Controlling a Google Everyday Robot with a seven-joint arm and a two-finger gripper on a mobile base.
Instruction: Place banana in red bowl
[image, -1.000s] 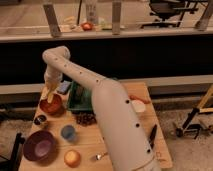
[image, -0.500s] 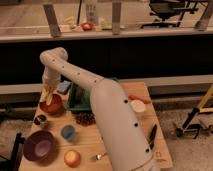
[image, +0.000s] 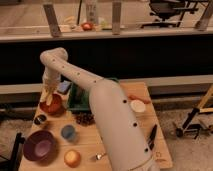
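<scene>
The red bowl (image: 54, 106) sits near the wooden table's back left corner. My gripper (image: 47, 92) hangs at a tilt at the end of the white arm, just over the bowl's left rim. A small pale-yellow banana (image: 45, 96) shows at the gripper's tip, slanting down into the bowl's left side. I cannot tell whether the banana rests in the bowl or is still gripped.
A green bin (image: 79, 98) stands right of the red bowl. In front of it are a dark cup (image: 40, 119), a purple bowl (image: 40, 146), a blue cup (image: 68, 132) and a round orange fruit (image: 72, 158). A carrot (image: 138, 99) and white dish (image: 137, 106) lie at right.
The gripper is over the red bowl's left rim, and I cannot tell whether it has let the banana go. Everything else on the table is unchanged.
</scene>
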